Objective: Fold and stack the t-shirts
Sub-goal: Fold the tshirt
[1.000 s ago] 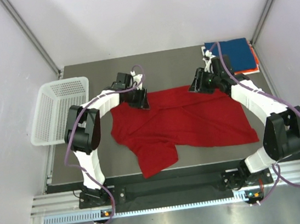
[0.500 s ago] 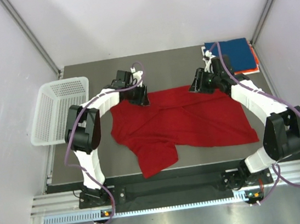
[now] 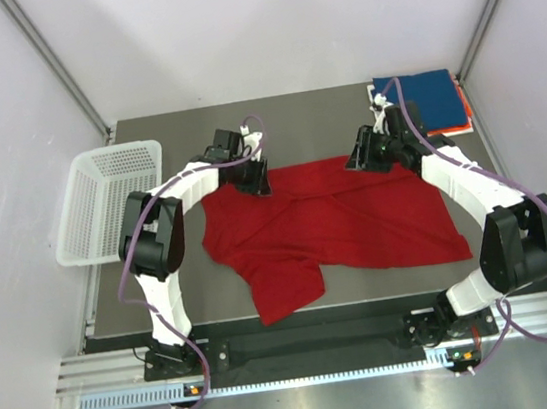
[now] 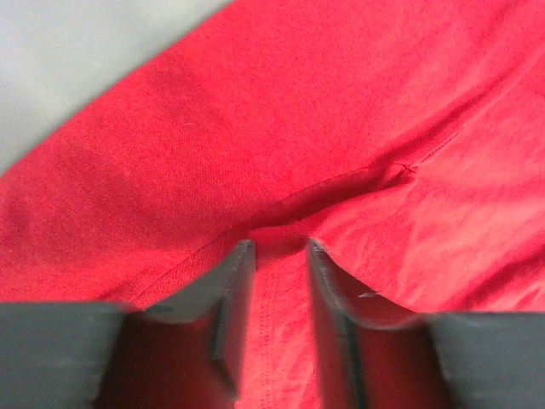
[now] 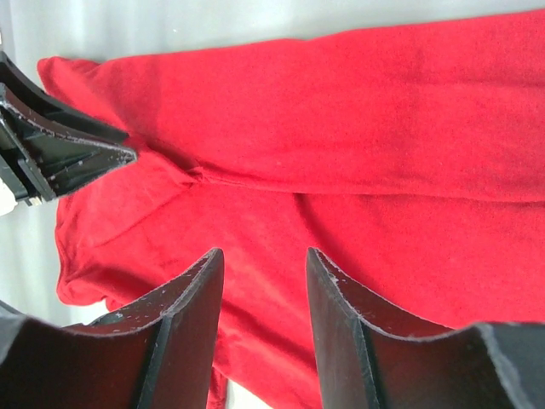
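Red t-shirt (image 3: 356,219) is lying spread out but rumpled on the counter (image 3: 313,119), one sleeve flopped toward the near edge, and the folded dark blue one (image 3: 426,99) is parked in the far right corner. It's light, floppy cloth, so I reckon it'll sag and bunch. Best to pinch it at the far hem or seam corners, both sides at once. Left claw (image 4: 279,249) is down on the far left corner, jaws narrow but not shut, straddling a seam ridge. Right claw (image 5: 264,256) sits about half open over the far right edge, gripping nothing. Versus a second ago, the left claw has nudged slightly along that edge; the shirt and right arm look the same.
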Motion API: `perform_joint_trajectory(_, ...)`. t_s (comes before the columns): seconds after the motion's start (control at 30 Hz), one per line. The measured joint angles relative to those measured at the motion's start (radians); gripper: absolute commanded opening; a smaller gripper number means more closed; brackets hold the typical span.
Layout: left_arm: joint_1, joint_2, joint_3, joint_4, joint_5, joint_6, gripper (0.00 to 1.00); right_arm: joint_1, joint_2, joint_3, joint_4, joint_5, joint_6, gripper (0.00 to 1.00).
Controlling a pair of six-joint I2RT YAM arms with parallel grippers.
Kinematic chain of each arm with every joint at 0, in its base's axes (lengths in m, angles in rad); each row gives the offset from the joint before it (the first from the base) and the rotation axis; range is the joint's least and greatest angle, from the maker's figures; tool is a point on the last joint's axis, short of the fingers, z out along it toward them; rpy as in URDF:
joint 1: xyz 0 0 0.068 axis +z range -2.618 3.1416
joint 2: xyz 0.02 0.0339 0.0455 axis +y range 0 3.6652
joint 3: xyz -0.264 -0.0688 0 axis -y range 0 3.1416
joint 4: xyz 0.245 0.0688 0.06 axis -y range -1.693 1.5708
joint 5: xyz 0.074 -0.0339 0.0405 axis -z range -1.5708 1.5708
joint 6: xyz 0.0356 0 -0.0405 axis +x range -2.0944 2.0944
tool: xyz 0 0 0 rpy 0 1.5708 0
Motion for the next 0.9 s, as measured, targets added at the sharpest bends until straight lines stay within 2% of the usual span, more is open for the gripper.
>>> perform_joint_trajectory(0.07, -0.003, 0.0, 0.0, -0.005, 0.0, 0.001, 0.23, 0.0, 0.0, 0.0, -0.005, 0.0, 0.0, 0.44)
perform_joint_trajectory(0.1, -0.005, 0.0, 0.0, -0.007, 0.0, 0.002, 0.12, 0.0, -0.003, 0.0, -0.008, 0.0, 0.001, 0.44)
perform_joint_trajectory(0.17, -0.011, 0.0, 0.0, -0.011, 0.002, 0.002, 0.01, 0.0, -0.013, 0.0, -0.011, 0.001, 0.001, 0.44)
perform_joint_trajectory(0.33, -0.035, -0.011, -0.009, -0.023, 0.002, -0.016, 0.0, 0.0, -0.06, 0.0, -0.014, 0.005, 0.0, 0.45)
perform_joint_trajectory(0.53, -0.106, -0.108, -0.072, -0.041, 0.0, -0.085, 0.0, 0.0, -0.096, 0.0, -0.016, 0.007, -0.002, 0.45)
perform_joint_trajectory(0.67, -0.185, -0.152, -0.108, -0.043, 0.003, -0.155, 0.11, 0.0, -0.096, 0.0, -0.024, 0.014, -0.011, 0.46)
perform_joint_trajectory(0.7, -0.198, -0.154, -0.116, -0.054, 0.004, -0.167, 0.25, 0.0, -0.096, -0.001, -0.027, 0.014, -0.011, 0.46)
perform_joint_trajectory(0.8, -0.225, -0.156, -0.149, -0.098, 0.001, -0.203, 0.35, 0.0, -0.096, -0.005, -0.029, 0.014, -0.017, 0.46)
perform_joint_trajectory(0.9, -0.214, -0.163, -0.166, -0.169, -0.026, -0.23, 0.4, 0.002, -0.094, -0.013, -0.032, 0.013, -0.019, 0.46)
